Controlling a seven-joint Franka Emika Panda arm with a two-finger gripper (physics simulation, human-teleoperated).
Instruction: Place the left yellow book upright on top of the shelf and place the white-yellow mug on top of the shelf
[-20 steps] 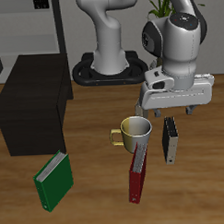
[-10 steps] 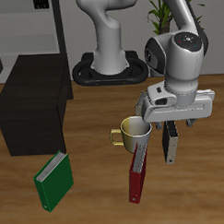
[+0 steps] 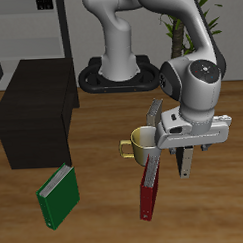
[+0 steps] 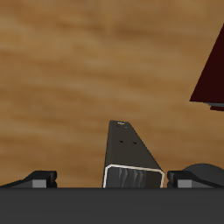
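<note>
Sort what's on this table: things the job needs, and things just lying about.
Needed:
yellow book, standing under the tool
mug, beside it
shelf, top bare

Lying about:
red book, in front of the mug
green book, in front of the shelf
other yellow book, at the back

No text you can read on anything, no labels, brands, numbers or signs, book covers plain, mug blank, shelf unmarked, both views checked
</note>
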